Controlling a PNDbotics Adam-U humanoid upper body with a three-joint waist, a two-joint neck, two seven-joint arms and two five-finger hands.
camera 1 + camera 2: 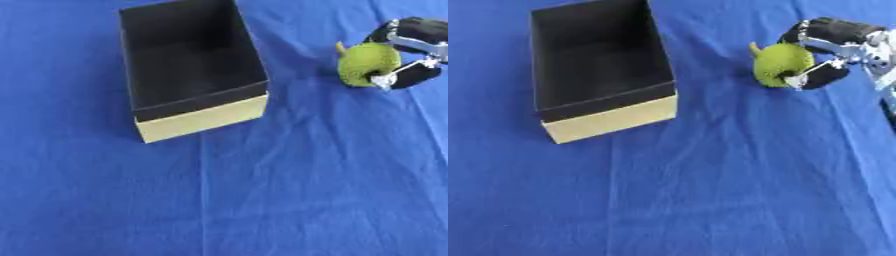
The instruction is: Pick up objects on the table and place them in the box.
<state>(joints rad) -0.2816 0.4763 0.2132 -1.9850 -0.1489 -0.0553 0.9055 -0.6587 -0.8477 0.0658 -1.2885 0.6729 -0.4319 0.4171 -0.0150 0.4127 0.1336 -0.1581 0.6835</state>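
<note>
Got my right hand (pixel 833 52) curled round the green fruit (pixel 782 64), which sits on the blue table (pixel 737 190), well right of the empty box (pixel 197 117). Looks light, bumpy and rigid, so wrapping its fat middle should hold, I reckon.

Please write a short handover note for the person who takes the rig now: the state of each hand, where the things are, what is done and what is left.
Right hand: at the right edge, fingers curled round the green fruit-like object, over the blue cloth. Whether it is lifted or touching the cloth cannot be told.
Left hand: not in view.
Box: open, black inside with a tan front wall, standing to the left of the object and apart from it. Nothing shows inside it.
Done: the object is grasped.
Left: carry it left over the box opening and let it go inside. No other loose object shows on the cloth.
</note>
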